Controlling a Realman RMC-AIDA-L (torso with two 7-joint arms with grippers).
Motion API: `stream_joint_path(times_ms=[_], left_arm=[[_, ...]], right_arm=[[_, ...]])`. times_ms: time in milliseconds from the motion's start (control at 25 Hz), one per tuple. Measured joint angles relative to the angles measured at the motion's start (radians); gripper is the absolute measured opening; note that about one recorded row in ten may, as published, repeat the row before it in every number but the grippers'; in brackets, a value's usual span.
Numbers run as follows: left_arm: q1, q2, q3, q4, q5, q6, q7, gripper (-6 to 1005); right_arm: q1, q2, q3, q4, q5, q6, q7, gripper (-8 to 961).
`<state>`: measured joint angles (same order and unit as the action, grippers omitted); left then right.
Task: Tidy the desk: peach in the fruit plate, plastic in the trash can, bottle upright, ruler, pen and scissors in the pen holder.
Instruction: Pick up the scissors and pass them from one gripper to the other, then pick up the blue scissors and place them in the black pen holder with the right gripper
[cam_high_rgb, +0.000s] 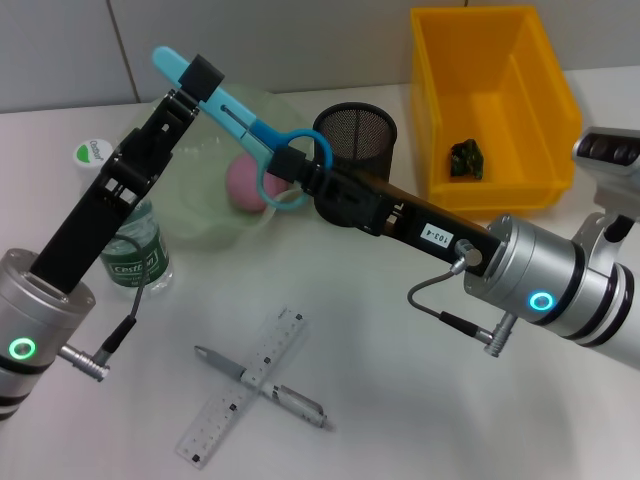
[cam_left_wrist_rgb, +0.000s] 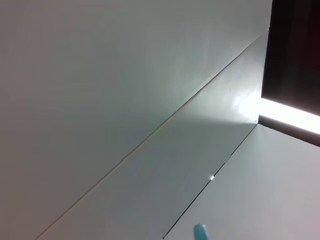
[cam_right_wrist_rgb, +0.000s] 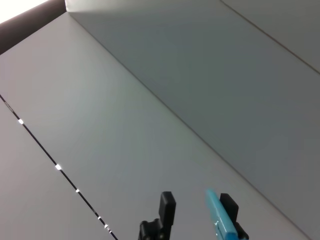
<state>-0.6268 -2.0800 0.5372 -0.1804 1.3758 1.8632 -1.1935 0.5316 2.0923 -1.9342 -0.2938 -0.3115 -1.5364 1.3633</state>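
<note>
Up above the middle of the desk, both arms have the blue scissors (cam_high_rgb: 235, 112) between them, looks like a handover. The left gripper (cam_high_rgb: 195, 82) is letting go of the blade end, near the tip, and the right gripper (cam_high_rgb: 300, 172) is at the handle loops. I honestly can't tell if the right one's fingers are closed on the handle or only resting against it. The scissors sit slanted in the air over the fruit plate (cam_high_rgb: 205, 215), handles just beside the black mesh pen holder (cam_high_rgb: 356, 130). My guess is the right arm takes over because the holder is on its side of the desk, so it's the easier drop.

Going outward: the pink peach (cam_high_rgb: 245, 183) is already in the plate. The bottle (cam_high_rgb: 135, 250) stands upright by the left arm, with a green label that reads something like "Cestbon", and the cap has green writing I can't make out. The yellow trash can (cam_high_rgb: 495, 110) at the back right holds a dark crumpled bit of plastic (cam_high_rgb: 467, 158). The ruler (cam_high_rgb: 243, 385) and pen (cam_high_rgb: 262, 385) lie crossed on the table (cam_high_rgb: 400, 400) up front, pen touching the ruler, both not yet picked up. There's a small tag on the right arm that says "103-4".

The wrist cameras mostly see wall and ceiling, plus a blue sliver of scissors.
</note>
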Motion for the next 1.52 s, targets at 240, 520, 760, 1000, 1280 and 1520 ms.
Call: stream_joint_path(times_ms=[240,520,760,1000,1280,1520], left_arm=[[0.015,0.000,-0.002,0.011,-0.001,-0.008,0.001,650],[0.021,0.000,-0.001,0.031,-0.001,-0.017,0.001,727],[0.043,0.001,0.038,0.098,-0.001,-0.002,0.045,734],[0.055,0.003,0.137,0.189,-0.001,0.015,0.094,734],[0.095,0.011,0.331,0.339,-0.001,-0.019,0.161,735],[0.167,0.022,0.428,0.508,-0.001,-0.065,0.152,728]], right_arm=[[-0.002,0.000,0.000,-0.001,0.000,-0.013,-0.019,87],[-0.006,0.000,-0.001,-0.002,-0.003,-0.046,-0.065,86],[-0.044,-0.003,0.085,0.006,0.001,-0.082,-0.127,90],[-0.077,-0.014,0.171,0.014,-0.005,-0.099,-0.159,95],[-0.093,-0.111,0.206,0.022,-0.013,-0.113,-0.247,100],[-0.056,-0.247,0.255,0.015,-0.087,-0.108,-0.168,105]])
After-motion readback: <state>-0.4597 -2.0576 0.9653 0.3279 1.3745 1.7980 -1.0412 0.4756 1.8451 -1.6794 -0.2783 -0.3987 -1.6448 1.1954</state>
